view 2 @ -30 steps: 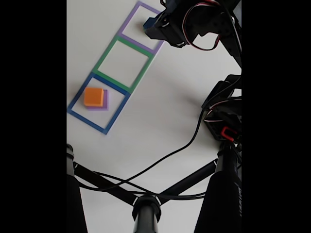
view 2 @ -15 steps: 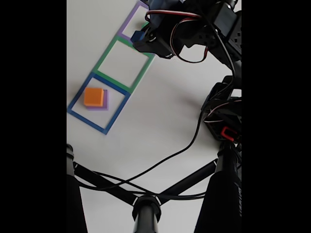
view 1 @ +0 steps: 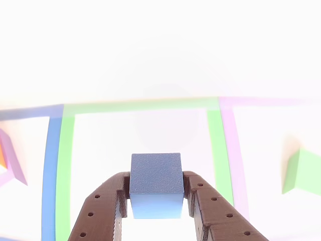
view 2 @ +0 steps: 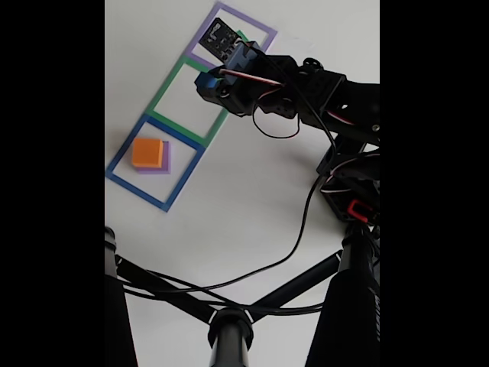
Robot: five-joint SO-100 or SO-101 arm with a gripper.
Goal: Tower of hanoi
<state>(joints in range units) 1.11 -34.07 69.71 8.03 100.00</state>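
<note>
Between your brown fingers (view 1: 208, 211) sits the small blue cube (view 1: 156, 183) — the gripper (view 1: 156, 201) is clenched on its two sides, holding it above the green square outline (view 1: 215, 145). From the fixed view, your arm (view 2: 306, 95) reaches over that middle outline (view 2: 164, 92), cube (view 2: 206, 80) at its tip. Well apart, the orange cube (view 2: 147, 152) rests on the pale-purple slab (view 2: 166, 162) — both inside the blue outline (view 2: 122, 180).
</note>
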